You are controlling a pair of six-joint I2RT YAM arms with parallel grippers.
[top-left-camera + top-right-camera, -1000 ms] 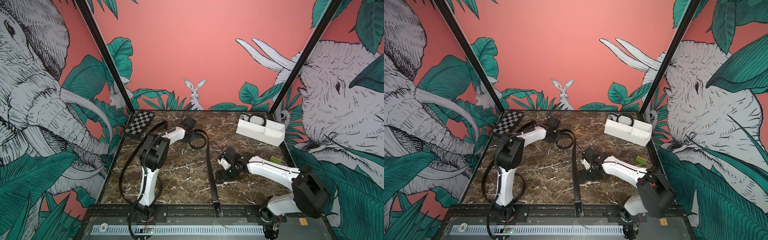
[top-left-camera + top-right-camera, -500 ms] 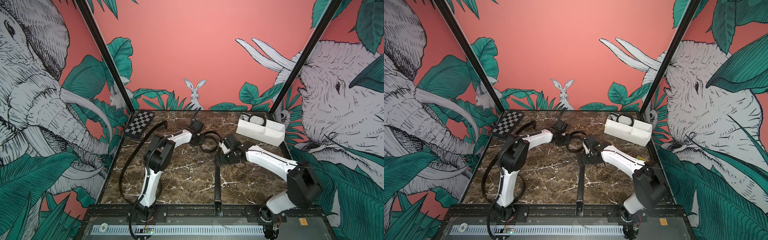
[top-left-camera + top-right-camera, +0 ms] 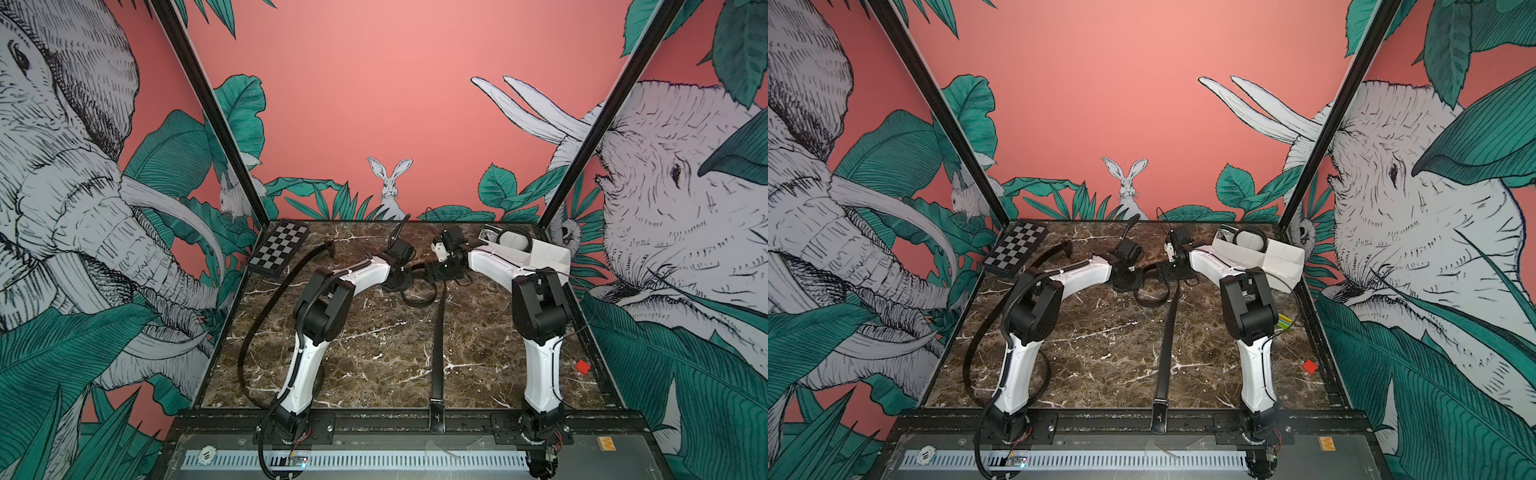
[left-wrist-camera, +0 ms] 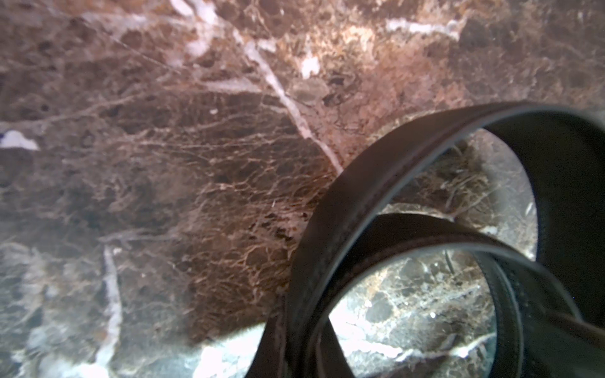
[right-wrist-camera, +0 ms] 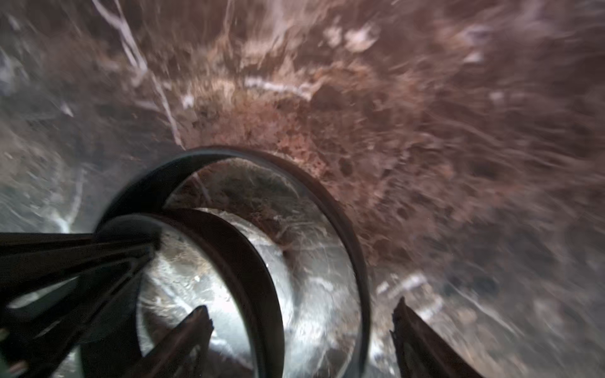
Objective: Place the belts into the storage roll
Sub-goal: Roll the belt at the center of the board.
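On the bench [image 3: 365, 353], toward the back, the left pincer [image 3: 400, 283] pinches the belt [image 3: 438, 332] at its coil. The right pincer [image 5: 302, 306], spread, straddles it. This looks like the rolling step; next, close and wind.

Two arms [image 3: 305, 365], one storage roll [image 3: 548, 257], one checkerboard [image 3: 278, 249], one belt [image 3: 437, 345] on table [image 3: 374, 332]

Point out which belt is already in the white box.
The coiled belt inside the storage box, rear compartment. The others lie on the marble: the half-rolled belt mid-table, tail reaching the front edge, and the loose belt stretched beside the left arm.
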